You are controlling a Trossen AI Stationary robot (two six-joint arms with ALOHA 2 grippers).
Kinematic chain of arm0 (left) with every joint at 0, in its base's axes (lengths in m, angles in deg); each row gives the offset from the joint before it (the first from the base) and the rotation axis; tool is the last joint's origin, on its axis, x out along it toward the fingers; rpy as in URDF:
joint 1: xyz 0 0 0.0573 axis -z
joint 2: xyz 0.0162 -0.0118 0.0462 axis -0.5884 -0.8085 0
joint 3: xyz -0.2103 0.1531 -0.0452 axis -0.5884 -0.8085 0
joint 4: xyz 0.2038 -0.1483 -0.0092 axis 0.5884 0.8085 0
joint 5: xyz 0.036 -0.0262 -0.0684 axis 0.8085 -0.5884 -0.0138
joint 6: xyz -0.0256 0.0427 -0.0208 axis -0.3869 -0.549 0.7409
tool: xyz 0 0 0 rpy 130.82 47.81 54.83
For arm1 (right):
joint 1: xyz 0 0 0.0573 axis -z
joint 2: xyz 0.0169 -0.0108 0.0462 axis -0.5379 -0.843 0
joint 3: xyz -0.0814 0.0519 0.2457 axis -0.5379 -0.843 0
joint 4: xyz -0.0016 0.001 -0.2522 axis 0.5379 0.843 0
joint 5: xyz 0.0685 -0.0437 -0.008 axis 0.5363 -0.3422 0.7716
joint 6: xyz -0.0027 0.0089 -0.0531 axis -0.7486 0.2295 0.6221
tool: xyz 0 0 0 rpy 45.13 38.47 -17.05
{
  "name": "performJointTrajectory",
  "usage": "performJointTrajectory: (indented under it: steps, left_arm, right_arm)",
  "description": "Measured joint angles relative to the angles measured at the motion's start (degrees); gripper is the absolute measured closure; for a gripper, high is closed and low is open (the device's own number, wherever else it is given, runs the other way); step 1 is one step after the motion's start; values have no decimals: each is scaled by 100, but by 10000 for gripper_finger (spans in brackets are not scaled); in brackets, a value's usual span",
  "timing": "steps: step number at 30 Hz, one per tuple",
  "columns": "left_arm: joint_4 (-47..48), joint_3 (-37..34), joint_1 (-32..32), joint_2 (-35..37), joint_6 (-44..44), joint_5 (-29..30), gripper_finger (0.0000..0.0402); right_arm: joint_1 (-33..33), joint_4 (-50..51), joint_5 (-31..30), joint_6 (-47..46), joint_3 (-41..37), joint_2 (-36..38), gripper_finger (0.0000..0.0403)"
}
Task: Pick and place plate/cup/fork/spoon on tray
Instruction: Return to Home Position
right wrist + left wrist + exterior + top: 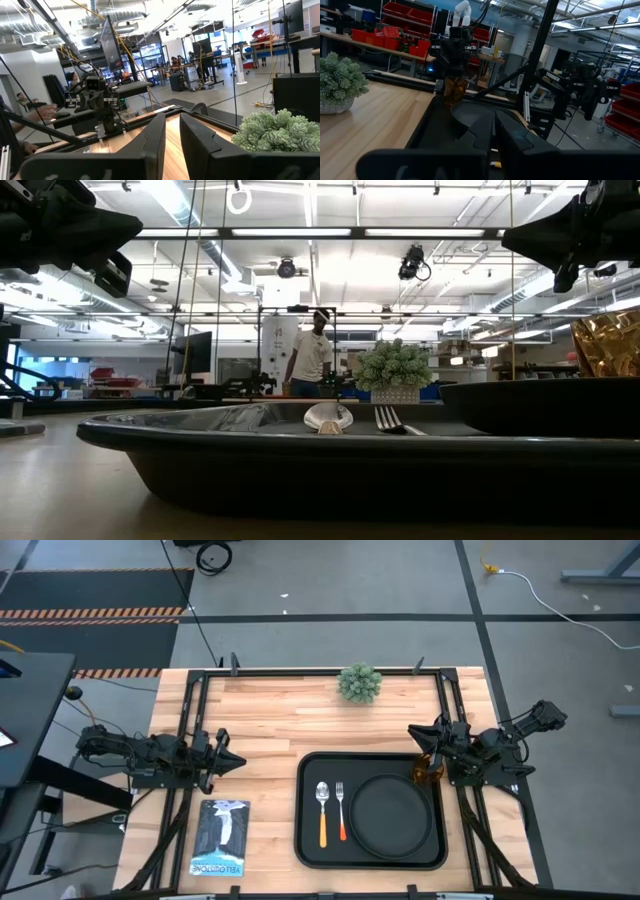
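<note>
From above, the tray [304, 840] lies on the wooden table [270, 720] and serves as the reference for everything else. Inside it, the plate [391, 816] fills the right part, and the spoon [323, 812] and fork [341, 808] lie side by side just left of the plate, handles pointing to the tray's near edge. The cup [429, 770] stands at the tray's far right corner, with the right gripper [416, 733] just beyond that corner, its fingers close together and free of the cup. The left gripper [236, 761] waits well to the tray's left, fingers drawn nearly together and empty. A booklet [219, 837] lies left of the tray, and a potted plant [359, 683] stands beyond its far edge.

At table height, the tray's rim [300, 442] spans the frame, with the spoon bowl and fork tines rising behind it and the amber cup at the right. A person [312, 355] stands in the room behind.

The left wrist camera shows that arm's fingers [485, 131] with only a slim gap, holding nothing, facing the cup and tray.

The right wrist camera shows its fingers [155, 132] narrowly parted and empty above the wood, with the plant beside them.
</note>
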Motion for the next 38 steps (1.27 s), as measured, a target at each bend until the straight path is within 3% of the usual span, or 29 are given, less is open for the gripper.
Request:
performJointTrajectory:
  steps: [38]
  left_arm:
    - [0, 0, -1, 0, -1, 0, 372]
  right_arm:
    - [-2, 0, 0, 0, 0, 0, 339]
